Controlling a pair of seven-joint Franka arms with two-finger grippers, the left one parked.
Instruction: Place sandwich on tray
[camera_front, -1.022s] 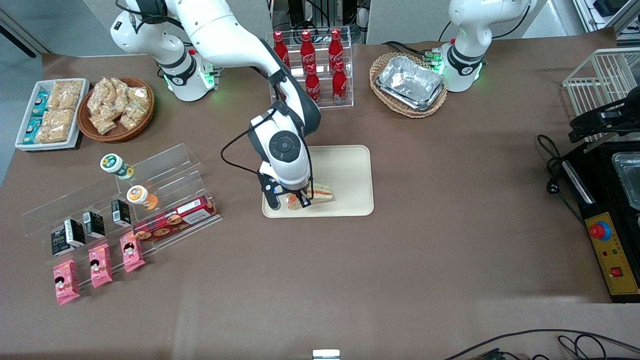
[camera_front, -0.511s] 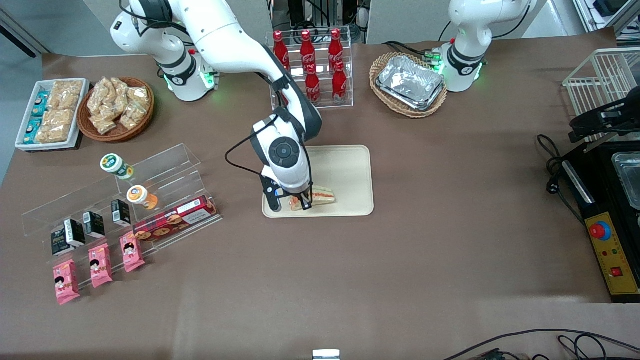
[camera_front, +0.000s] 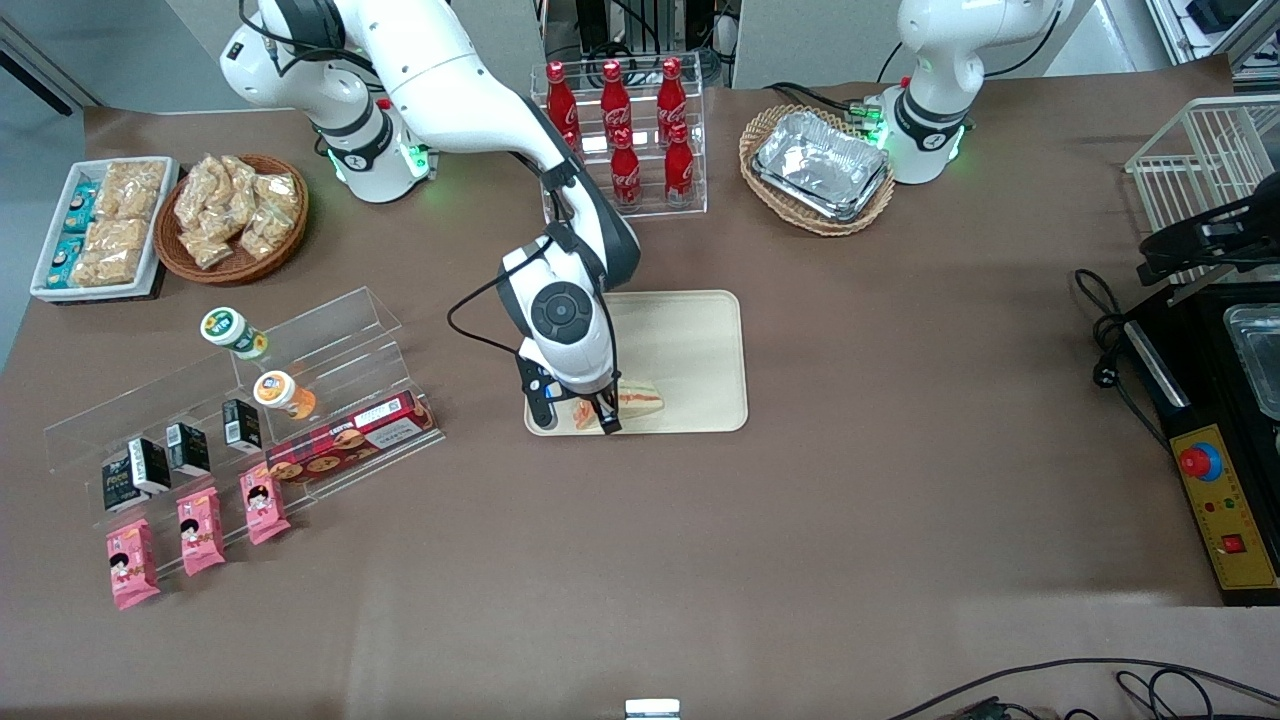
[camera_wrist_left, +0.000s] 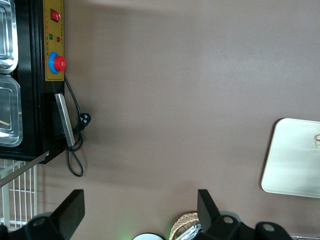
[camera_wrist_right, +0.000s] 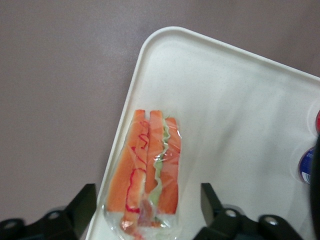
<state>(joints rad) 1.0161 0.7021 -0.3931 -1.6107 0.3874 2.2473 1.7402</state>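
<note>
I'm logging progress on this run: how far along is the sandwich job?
Nearly done. The sandwich lies on the tray, near its front-camera edge. The claw is open, hovering just above it. Left: lift the arm clear.

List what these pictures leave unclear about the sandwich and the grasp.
- Front view: the gripper covers part of the sandwich on the tray.
- Right wrist view: the sandwich's lower tip is cut off by the frame edge.
- Left wrist view: the tray is cut off.
</note>
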